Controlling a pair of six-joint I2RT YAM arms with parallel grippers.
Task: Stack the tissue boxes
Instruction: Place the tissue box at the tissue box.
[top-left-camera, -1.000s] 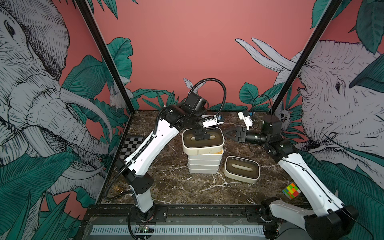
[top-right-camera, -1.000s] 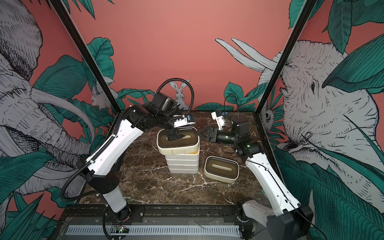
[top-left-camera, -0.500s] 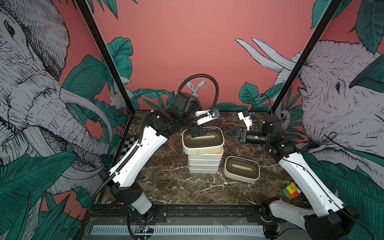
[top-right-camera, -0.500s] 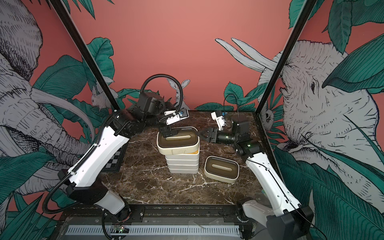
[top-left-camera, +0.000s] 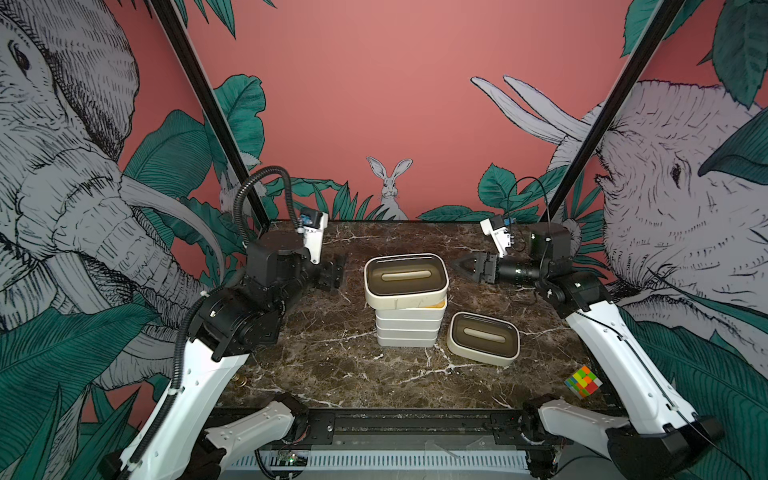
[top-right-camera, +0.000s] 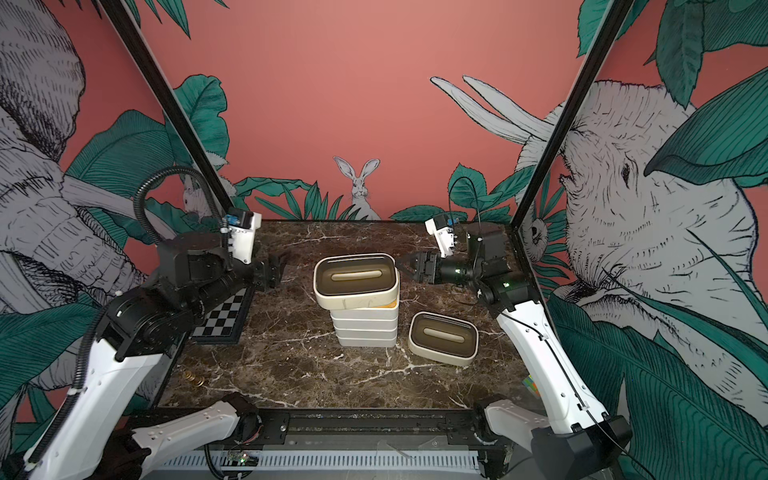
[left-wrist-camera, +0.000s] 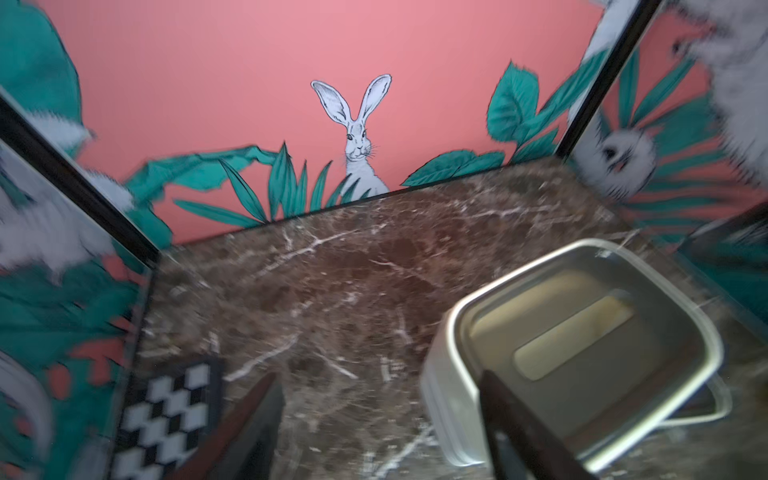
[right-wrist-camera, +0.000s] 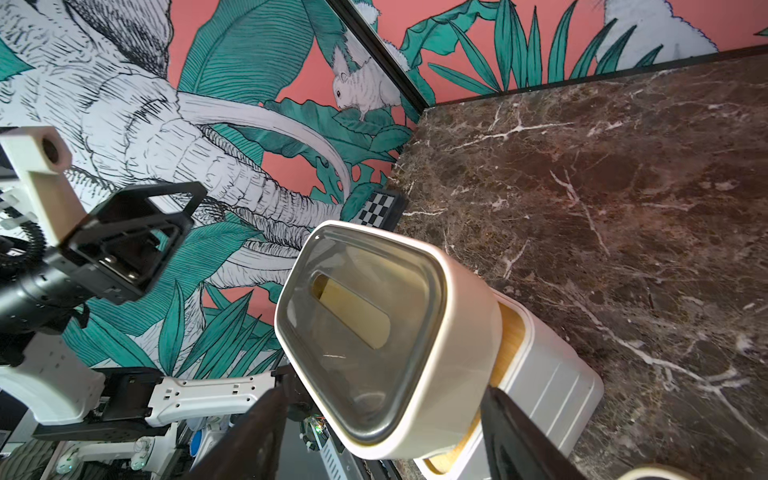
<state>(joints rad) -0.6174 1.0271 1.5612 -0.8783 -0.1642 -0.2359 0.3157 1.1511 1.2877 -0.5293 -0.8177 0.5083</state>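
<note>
Several white tissue boxes (top-left-camera: 409, 328) (top-right-camera: 365, 330) stand stacked mid-table. The top one, dark-lidded (top-left-camera: 406, 276) (top-right-camera: 355, 278) (left-wrist-camera: 582, 353) (right-wrist-camera: 374, 316), sits skewed, leaving a strip of the tan lid beneath it bare. One more dark-lidded box (top-left-camera: 483, 338) (top-right-camera: 442, 338) lies on the marble to the right of the stack. My left gripper (top-left-camera: 334, 272) (top-right-camera: 276, 270) (left-wrist-camera: 376, 376) hangs open to the left of the stack, holding nothing. My right gripper (top-left-camera: 455, 264) (top-right-camera: 401, 262) (right-wrist-camera: 386, 388) is open at the top box's right end, which shows between its fingers without being gripped.
A black-and-white checkerboard (top-right-camera: 224, 311) (left-wrist-camera: 162, 419) (right-wrist-camera: 380, 208) lies at the table's left edge under the left arm. A multicoloured cube (top-left-camera: 583, 381) (top-right-camera: 532, 384) sits at the front right. Small coins (top-right-camera: 194, 377) lie front left. Walls close in the back and sides.
My left gripper has drawn back leftward from over the top box, leaving it on the stack. My right gripper stays beside the box with its jaws spread wider.
</note>
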